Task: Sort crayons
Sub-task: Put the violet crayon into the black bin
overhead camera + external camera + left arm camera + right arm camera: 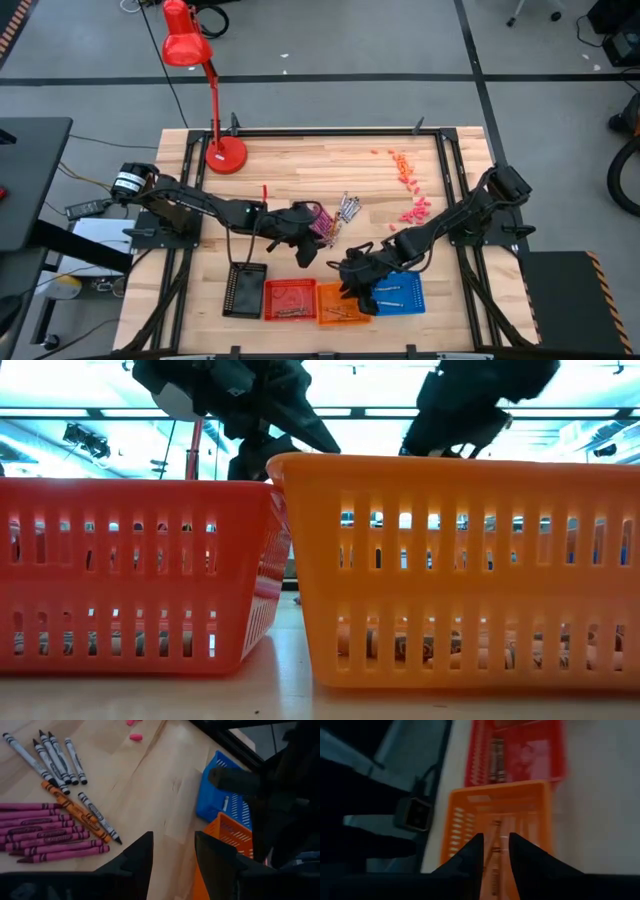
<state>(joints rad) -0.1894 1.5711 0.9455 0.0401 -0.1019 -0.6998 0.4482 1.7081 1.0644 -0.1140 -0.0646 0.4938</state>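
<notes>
Loose crayons lie flat on the wooden table: a magenta bunch, grey-white ones and two orange ones. My left gripper is open and empty, just on the near side of the magenta bunch. My right gripper hovers over the orange basket, its fingers a narrow gap apart. Orange crayons on the basket's floor show through the gap.
Black, red and blue baskets stand beside the orange one along the near edge. The red and blue ones hold crayons. A red desk lamp stands at the far left. Small pink bits lie at the far right.
</notes>
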